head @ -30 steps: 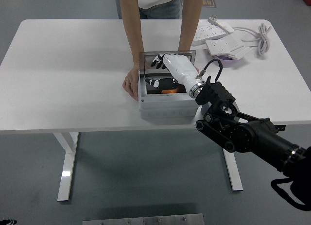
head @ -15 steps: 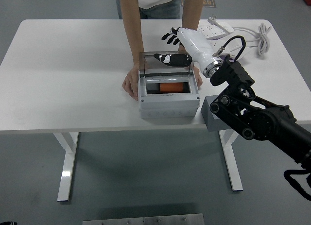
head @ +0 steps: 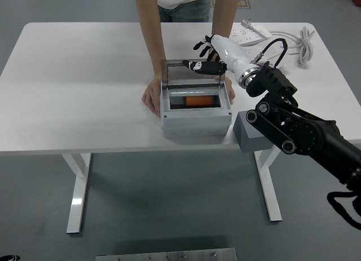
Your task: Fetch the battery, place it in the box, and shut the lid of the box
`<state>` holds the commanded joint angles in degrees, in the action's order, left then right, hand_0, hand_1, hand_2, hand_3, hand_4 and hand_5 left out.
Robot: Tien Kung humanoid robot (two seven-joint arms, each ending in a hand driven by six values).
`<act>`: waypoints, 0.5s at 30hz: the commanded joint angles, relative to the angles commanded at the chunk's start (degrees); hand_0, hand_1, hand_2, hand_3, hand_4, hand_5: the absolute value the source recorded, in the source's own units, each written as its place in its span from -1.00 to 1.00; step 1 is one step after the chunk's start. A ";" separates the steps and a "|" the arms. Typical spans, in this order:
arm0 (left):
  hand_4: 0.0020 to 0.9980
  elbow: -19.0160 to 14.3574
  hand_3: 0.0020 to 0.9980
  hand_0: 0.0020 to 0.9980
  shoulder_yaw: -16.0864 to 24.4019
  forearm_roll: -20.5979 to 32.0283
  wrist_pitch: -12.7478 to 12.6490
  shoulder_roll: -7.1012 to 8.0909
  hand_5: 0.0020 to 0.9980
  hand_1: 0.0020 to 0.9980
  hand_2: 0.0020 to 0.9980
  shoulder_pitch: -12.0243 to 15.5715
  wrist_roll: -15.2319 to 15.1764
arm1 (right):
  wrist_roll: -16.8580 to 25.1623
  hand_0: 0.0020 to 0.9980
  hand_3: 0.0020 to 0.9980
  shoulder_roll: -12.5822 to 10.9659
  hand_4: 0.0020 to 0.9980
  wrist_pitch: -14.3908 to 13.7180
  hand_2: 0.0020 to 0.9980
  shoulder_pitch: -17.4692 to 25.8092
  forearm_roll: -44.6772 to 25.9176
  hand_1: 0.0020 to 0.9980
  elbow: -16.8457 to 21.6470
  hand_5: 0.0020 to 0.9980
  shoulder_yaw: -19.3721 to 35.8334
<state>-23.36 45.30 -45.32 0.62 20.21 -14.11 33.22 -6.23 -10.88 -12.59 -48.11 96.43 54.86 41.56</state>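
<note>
The grey box (head: 196,119) stands near the table's front edge, with its clear lid (head: 192,75) upright at the back. Inside lies the orange and black battery (head: 194,101). My right hand (head: 206,57) is at the lid's upper right corner. Its thumb lies along the lid's top edge and its fingers spread behind the lid, gripping nothing. A person at the far side steadies the box, with one hand (head: 150,97) on its left side and the other hand (head: 230,92) on its right. The left arm is out of view.
Two white power strips (head: 248,38) and a coiled white cable (head: 304,41) lie at the back right of the white table (head: 79,86). A grey block (head: 251,134) shows just right of the box at the front edge.
My right hand has come up out of the box, leaving the battery inside, and has risen to the lid's top edge. The person's hands stayed on the box.
</note>
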 joint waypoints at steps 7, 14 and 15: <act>0.70 0.01 0.63 0.67 0.08 -0.15 0.05 0.02 0.06 0.80 0.70 0.02 0.01 | -0.50 1.00 0.98 0.34 1.00 -0.45 0.76 -0.12 0.19 0.87 -0.59 1.00 -0.58; 0.70 0.00 0.63 0.67 0.27 -0.60 0.20 0.12 0.06 0.80 0.70 -0.13 0.10 | -0.38 1.00 0.96 1.17 1.00 -1.02 0.76 -0.22 -0.57 0.87 -1.80 1.00 -2.11; 0.70 0.01 0.63 0.67 0.31 -0.69 0.23 0.14 0.06 0.80 0.70 -0.17 0.12 | -0.33 1.00 0.96 1.27 1.00 -1.08 0.76 -0.19 -0.68 0.87 -1.94 1.00 -2.30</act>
<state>-23.35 45.61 -46.00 0.85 20.35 -14.28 33.34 -6.55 -9.61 -13.67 -48.30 95.75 52.92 39.26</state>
